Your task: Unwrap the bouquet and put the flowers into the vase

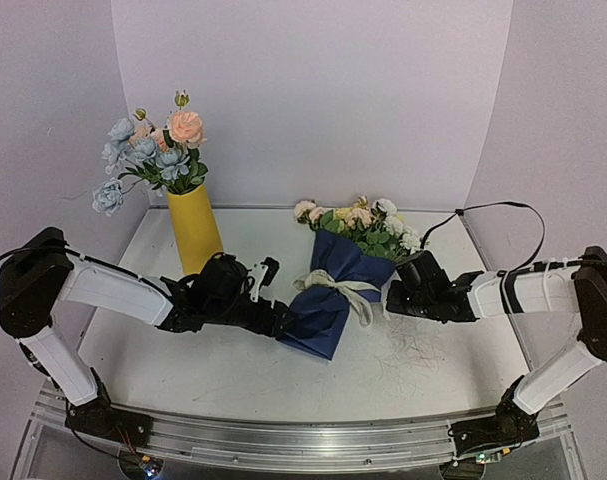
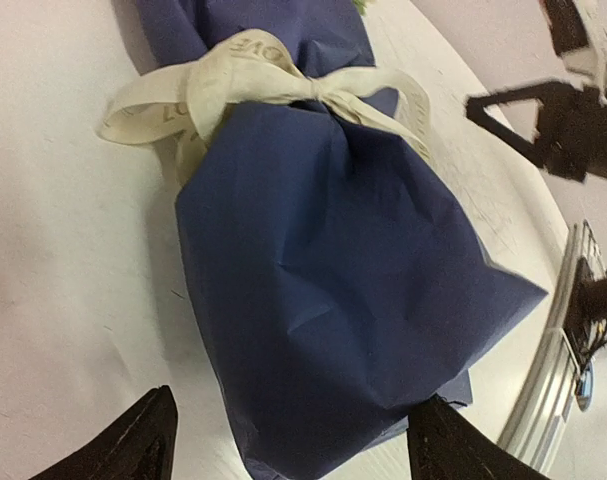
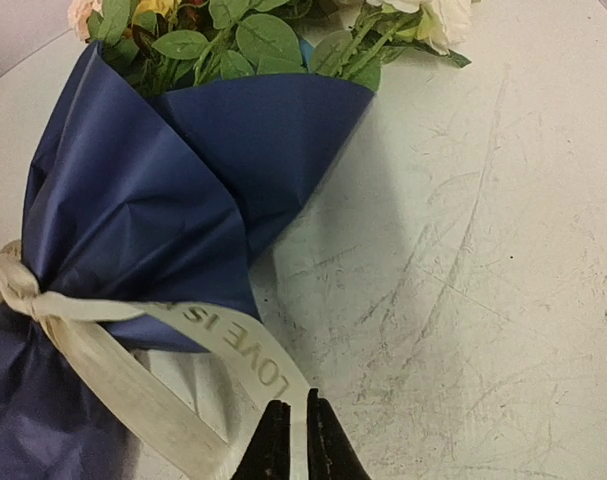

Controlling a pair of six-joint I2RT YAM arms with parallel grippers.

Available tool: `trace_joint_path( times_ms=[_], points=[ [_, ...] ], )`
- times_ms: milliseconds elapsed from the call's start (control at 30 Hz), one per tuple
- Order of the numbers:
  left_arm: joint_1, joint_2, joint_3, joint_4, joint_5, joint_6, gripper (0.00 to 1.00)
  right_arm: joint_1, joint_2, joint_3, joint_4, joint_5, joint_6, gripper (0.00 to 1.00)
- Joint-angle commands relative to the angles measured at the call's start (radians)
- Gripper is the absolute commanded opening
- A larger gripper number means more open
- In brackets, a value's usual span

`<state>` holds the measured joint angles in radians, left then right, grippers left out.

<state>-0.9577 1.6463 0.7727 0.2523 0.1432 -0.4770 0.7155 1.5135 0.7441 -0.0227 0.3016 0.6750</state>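
The bouquet (image 1: 328,300) lies on the table's middle, its blue paper tied with a cream ribbon (image 1: 348,290). Its flowers (image 1: 363,222) point toward the back wall. My left gripper (image 1: 283,320) stands open, its fingers either side of the paper's closed base (image 2: 323,300); the left fingertip (image 2: 148,435) is clear of the paper and the right one is at its edge. My right gripper (image 3: 298,430) is slightly open at the ribbon's printed tail (image 3: 233,345), right of the wrap (image 3: 163,190). The yellow vase (image 1: 194,228) stands upright at the back left.
Pale blue and peach blooms (image 1: 153,150) fill the vase. A black cable (image 1: 503,208) loops over the right arm near the right wall. A metal rail (image 1: 283,440) runs along the table's near edge. The tabletop (image 3: 483,300) is scratched white.
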Motion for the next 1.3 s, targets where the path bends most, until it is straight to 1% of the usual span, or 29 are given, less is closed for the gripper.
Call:
trace_joint_path(
  times_ms=[0,33,100,133,167,200,267,400,433,567,667,733,833,900,933,967,1000,1033,1100,1167,1267],
  points=[
    [0.106,-0.007,0.056,-0.013,-0.061,0.031,0.79,-0.011,-0.053,-0.012,-0.007,0.023,0.002,0.05],
    [0.12,0.022,0.098,-0.03,-0.088,0.077,0.76,-0.011,-0.058,-0.012,-0.006,0.018,0.001,0.0],
    [0.124,0.06,0.142,-0.058,-0.105,0.112,0.75,-0.011,-0.057,-0.01,-0.006,0.014,0.0,0.0],
    [0.128,0.078,0.17,-0.08,-0.09,0.125,0.75,-0.011,-0.055,-0.007,-0.007,0.006,-0.004,0.0],
    [0.129,0.094,0.201,-0.098,-0.032,0.141,0.75,-0.011,-0.051,-0.001,-0.006,-0.003,-0.016,0.07],
    [0.127,0.107,0.215,-0.1,0.035,0.165,0.75,-0.011,-0.047,0.002,0.001,-0.019,-0.027,0.17],
    [0.113,0.122,0.229,-0.1,0.115,0.189,0.75,-0.011,-0.039,0.01,0.009,-0.038,-0.045,0.19],
    [0.071,0.152,0.227,-0.103,0.148,0.215,0.73,-0.011,-0.028,0.026,0.015,-0.052,-0.056,0.21],
    [0.061,0.161,0.222,-0.103,0.161,0.216,0.72,-0.011,-0.026,0.034,0.015,-0.055,-0.058,0.25],
    [0.004,0.187,0.216,-0.105,0.187,0.215,0.71,-0.011,-0.038,0.059,0.015,-0.077,-0.054,0.32],
    [-0.045,0.187,0.21,-0.107,0.205,0.196,0.71,-0.011,-0.055,0.065,0.015,-0.107,-0.049,0.33],
    [-0.055,0.171,0.195,-0.106,0.212,0.171,0.71,-0.011,-0.061,0.069,0.015,-0.142,-0.05,0.34],
    [-0.055,0.123,0.165,-0.107,0.201,0.146,0.75,-0.011,-0.069,0.071,0.054,-0.204,-0.062,0.37],
    [-0.055,0.05,0.142,-0.108,0.179,0.135,0.79,-0.011,-0.076,0.075,0.07,-0.253,-0.072,0.44],
    [-0.055,0.002,0.128,-0.116,0.168,0.132,0.82,-0.01,-0.075,0.085,0.075,-0.287,-0.079,0.49],
    [-0.054,-0.032,0.124,-0.127,0.158,0.132,0.83,-0.009,-0.073,0.089,0.08,-0.292,-0.082,0.52],
    [-0.053,-0.062,0.123,-0.139,0.15,0.131,0.84,-0.008,-0.068,0.098,0.084,-0.323,-0.084,0.55],
    [-0.042,-0.098,0.121,-0.161,0.139,0.128,0.85,-0.003,-0.055,0.11,0.087,-0.345,-0.084,0.6],
    [-0.019,-0.137,0.116,-0.179,0.146,0.123,0.85,0.008,-0.026,0.132,0.086,-0.362,-0.083,0.67],
    [0.025,-0.162,0.102,-0.18,0.161,0.117,0.85,0.016,-0.002,0.14,0.086,-0.371,-0.074,0.68],
    [0.101,-0.161,0.1,-0.182,0.152,0.111,0.84,0.032,0.019,0.136,0.093,-0.373,-0.056,0.62]
  ],
)
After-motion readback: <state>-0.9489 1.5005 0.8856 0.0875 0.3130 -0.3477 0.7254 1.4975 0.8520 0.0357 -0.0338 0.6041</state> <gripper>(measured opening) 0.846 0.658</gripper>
